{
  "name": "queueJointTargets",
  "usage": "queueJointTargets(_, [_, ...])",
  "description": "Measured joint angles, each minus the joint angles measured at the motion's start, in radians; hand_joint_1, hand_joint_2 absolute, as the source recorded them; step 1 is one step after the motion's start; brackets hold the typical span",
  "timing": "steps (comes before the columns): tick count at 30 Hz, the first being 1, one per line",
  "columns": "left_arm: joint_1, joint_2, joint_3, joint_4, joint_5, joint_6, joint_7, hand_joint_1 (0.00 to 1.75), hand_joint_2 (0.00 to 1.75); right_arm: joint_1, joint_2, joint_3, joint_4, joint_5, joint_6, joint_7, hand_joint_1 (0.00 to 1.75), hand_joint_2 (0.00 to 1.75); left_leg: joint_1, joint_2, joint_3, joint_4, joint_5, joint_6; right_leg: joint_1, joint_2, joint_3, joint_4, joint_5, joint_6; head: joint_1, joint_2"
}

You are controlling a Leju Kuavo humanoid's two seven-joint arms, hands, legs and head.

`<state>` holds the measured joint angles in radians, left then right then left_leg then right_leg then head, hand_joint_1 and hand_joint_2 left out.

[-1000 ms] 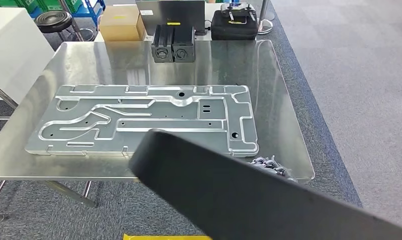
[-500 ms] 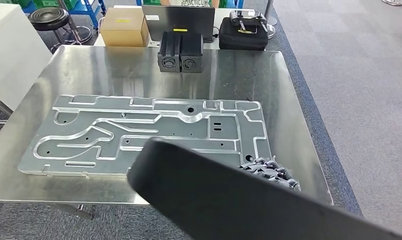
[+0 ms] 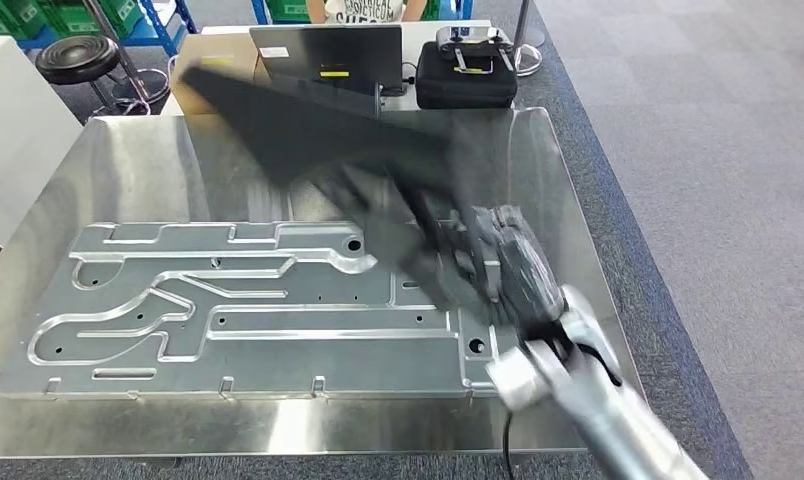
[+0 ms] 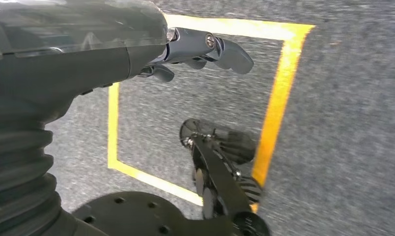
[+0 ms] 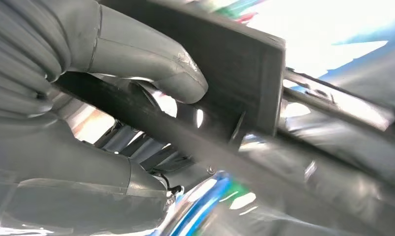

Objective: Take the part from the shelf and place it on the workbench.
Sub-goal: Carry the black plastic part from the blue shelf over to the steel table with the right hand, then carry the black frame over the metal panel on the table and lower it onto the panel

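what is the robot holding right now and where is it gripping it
The right hand grips a long dark flat part near its middle, thumb pressed on one face, above the workbench. The left hand holds nothing.

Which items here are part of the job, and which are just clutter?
Job:
- black part, held in the right hand
- metal workbench, where it goes

Lying about:
- machined aluminium plate
- laptop
- black case
- stool

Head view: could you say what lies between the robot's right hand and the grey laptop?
In the head view: the long dark part, blurred, gripped by the right hand above the steel workbench.
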<state>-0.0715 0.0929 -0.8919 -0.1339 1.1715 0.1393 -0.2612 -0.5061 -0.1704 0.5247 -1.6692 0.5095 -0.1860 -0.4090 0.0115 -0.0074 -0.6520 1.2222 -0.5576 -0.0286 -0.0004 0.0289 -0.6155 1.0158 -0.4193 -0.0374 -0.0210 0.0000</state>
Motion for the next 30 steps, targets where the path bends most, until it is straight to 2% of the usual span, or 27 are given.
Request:
queueJointTargets(1, [-0.007, 0.0, 0.0, 0.0, 0.005, -0.002, -0.002, 0.0, 1.75, -0.087, 0.04, -0.002, 0.138, 0.135, -0.021, 0.013, 1.75, 1.75, 0.0, 0.003, 0.019, -0.072, 0.05, 0.002, 0.0, 0.002, 0.001, 0.003, -0.001, 0.002, 0.0, 0.0])
queueJointTargets(2, [-0.013, 0.0, 0.0, 0.0, 0.01, -0.004, -0.004, 0.0, 1.75, -0.161, 0.079, 0.0, 0.258, 0.251, -0.038, 0.011, 1.75, 1.75, -0.003, 0.005, 0.035, -0.136, 0.085, 0.007, 0.002, 0.001, 0.001, 0.005, -0.002, 0.005, 0.0, 0.0])
queueJointTargets(3, [-0.018, 0.0, 0.0, 0.0, 0.013, -0.007, -0.006, 0.0, 1.75, -0.217, 0.112, 0.007, 0.353, 0.329, -0.05, 0.007, 1.75, 1.75, -0.005, 0.008, 0.046, -0.179, 0.104, 0.013, 0.004, -0.002, 0.0, 0.006, -0.003, 0.009, 0.0, 0.0])
queueJointTargets(5, [-0.02, -0.001, 0.0, 0.0, 0.018, -0.012, -0.01, 0.0, 1.75, -0.288, 0.168, 0.028, 0.489, 0.403, -0.055, 0.017, 1.75, 1.75, -0.01, 0.007, 0.049, -0.202, 0.115, 0.026, 0.006, -0.01, -0.002, 0.005, -0.004, 0.019, 0.0, 0.0])
queueJointTargets(8, [-0.014, -0.004, 0.0, 0.0, 0.025, -0.016, -0.016, 0.0, 1.75, -0.34, 0.219, 0.054, 0.597, 0.423, -0.052, 0.049, 1.75, 1.75, -0.001, 0.0, 0.053, -0.213, 0.135, 0.042, 0.008, -0.021, -0.008, 0.02, -0.021, 0.035, 0.0, 0.0])
queueJointTargets(9, [-0.013, -0.006, 0.0, 0.0, 0.029, -0.016, -0.017, 0.0, 1.75, -0.354, 0.229, 0.061, 0.619, 0.429, -0.047, 0.059, 1.75, 1.75, 0.002, 0.0, 0.054, -0.218, 0.137, 0.046, 0.007, -0.022, -0.023, 0.053, -0.042, 0.04, 0.0, 0.0])
queueJointTargets(10, [-0.012, -0.007, 0.0, 0.0, 0.032, -0.016, -0.019, 0.0, 1.75, -0.366, 0.236, 0.07, 0.64, 0.439, -0.041, 0.071, 1.75, 1.75, 0.003, 0.0, 0.055, -0.219, 0.138, 0.048, 0.003, -0.023, -0.05, 0.109, -0.071, 0.045, 0.0, 0.0])
queueJointTargets(12, [-0.012, -0.007, 0.0, 0.0, 0.04, -0.013, -0.024, 0.0, 1.75, -0.386, 0.247, 0.09, 0.681, 0.471, -0.034, 0.1, 1.75, 1.75, 0.003, 0.0, 0.055, -0.219, 0.135, 0.05, -0.003, -0.024, -0.121, 0.244, -0.124, 0.052, 0.0, 0.0])
queueJointTargets(13, [-0.011, -0.007, 0.0, 0.0, 0.043, -0.012, -0.026, 0.0, 1.75, -0.394, 0.25, 0.101, 0.701, 0.492, -0.033, 0.115, 1.75, 1.75, 0.003, 0.0, 0.056, -0.219, 0.133, 0.05, -0.005, -0.024, -0.145, 0.285, -0.131, 0.055, 0.0, 0.0])
queueJointTargets(14, [-0.01, -0.007, 0.0, 0.0, 0.045, -0.012, -0.029, 0.0, 1.75, -0.402, 0.253, 0.113, 0.72, 0.512, -0.033, 0.129, 1.75, 1.75, 0.003, -0.001, 0.057, -0.218, 0.131, 0.049, -0.007, -0.024, -0.15, 0.285, -0.116, 0.056, 0.0, 0.0])
queueJointTargets(15, [-0.008, -0.008, 0.0, 0.0, 0.046, -0.013, -0.033, 0.0, 1.75, -0.41, 0.256, 0.123, 0.737, 0.529, -0.033, 0.141, 1.75, 1.75, 0.003, -0.002, 0.059, -0.217, 0.129, 0.048, -0.008, -0.024, -0.136, 0.249, -0.087, 0.055, 0.0, 0.0])
queueJointTargets(17, [-0.007, -0.01, 0.0, 0.0, 0.047, -0.018, -0.043, 0.0, 1.75, -0.429, 0.264, 0.14, 0.773, 0.551, -0.03, 0.155, 1.75, 1.75, 0.002, -0.003, 0.064, -0.215, 0.122, 0.043, -0.007, -0.024, -0.07, 0.107, -0.016, 0.046, 0.0, 0.0])
queueJointTargets(19, [-0.008, -0.012, -0.002, 0.0, 0.048, -0.024, -0.057, 0.0, 1.75, -0.45, 0.274, 0.154, 0.813, 0.561, -0.022, 0.16, 1.75, 1.75, 0.001, -0.004, 0.066, -0.214, 0.118, 0.034, -0.001, -0.024, -0.025, 0.012, 0.013, 0.037, 0.0, 0.0])
queueJointTargets(21, [-0.008, -0.012, -0.003, 0.0, 0.05, -0.025, -0.072, 0.0, 1.75, -0.462, 0.285, 0.164, 0.858, 0.563, -0.006, 0.16, 1.75, 1.75, 0.002, -0.003, 0.067, -0.217, 0.116, 0.022, 0.005, -0.023, -0.02, -0.002, 0.01, 0.03, 0.0, 0.0])
queueJointTargets(23, [-0.007, -0.012, -0.004, 0.0, 0.054, -0.026, -0.089, 0.0, 1.75, -0.465, 0.299, 0.173, 0.9, 0.563, 0.011, 0.164, 1.75, 1.75, 0.003, -0.002, 0.069, -0.214, 0.107, 0.012, 0.0, -0.023, -0.011, -0.012, 0.011, 0.02, 0.0, 0.0])
queueJointTargets(24, [-0.007, -0.012, -0.004, 0.0, 0.056, -0.028, -0.095, 0.0, 1.75, -0.467, 0.308, 0.177, 0.919, 0.561, 0.021, 0.168, 1.75, 1.75, 0.002, -0.001, 0.061, -0.19, 0.091, 0.008, -0.004, -0.024, -0.006, -0.018, 0.013, 0.016, 0.0, 0.0])
queueJointTargets(25, [-0.008, -0.012, -0.005, 0.0, 0.057, -0.031, -0.101, 0.0, 1.75, -0.47, 0.318, 0.182, 0.941, 0.559, 0.031, 0.173, 1.75, 1.75, 0.003, 0.0, 0.04, -0.144, 0.066, 0.004, -0.006, -0.026, 0.0, -0.023, 0.013, 0.011, 0.0, 0.0])
queueJointTargets(27, [-0.008, -0.012, -0.008, 0.0, 0.058, -0.036, -0.107, 0.0, 1.75, -0.474, 0.336, 0.19, 0.986, 0.556, 0.055, 0.182, 1.75, 1.75, 0.005, 0.001, -0.027, -0.009, 0.007, -0.004, -0.004, -0.027, 0.003, -0.024, 0.01, 0.005, 0.0, 0.0])
queueJointTargets(28, [-0.007, -0.012, -0.01, 0.0, 0.059, -0.038, -0.109, 0.0, 1.75, -0.474, 0.344, 0.195, 1.01, 0.555, 0.065, 0.187, 1.75, 1.75, 0.006, 0.001, -0.058, 0.046, -0.007, -0.008, -0.003, -0.027, 0.004, -0.023, 0.008, 0.004, 0.0, 0.0])
queueJointTargets(29, [-0.005, -0.012, -0.013, 0.0, 0.059, -0.039, -0.109, 0.0, 1.75, -0.473, 0.35, 0.201, 1.031, 0.556, 0.073, 0.19, 1.75, 1.75, 0.007, 0.001, -0.072, 0.066, -0.003, -0.01, -0.003, -0.027, 0.004, -0.021, 0.006, 0.003, 0.0, 0.0])
queueJointTargets(30, [-0.004, -0.012, -0.017, 0.0, 0.059, -0.04, -0.109, 0.0, 1.75, -0.472, 0.358, 0.207, 1.051, 0.558, 0.08, 0.194, 1.75, 1.75, 0.008, 0.001, -0.068, 0.046, 0.021, -0.012, -0.003, -0.026, 0.005, -0.019, 0.004, 0.004, 0.0, 0.0])
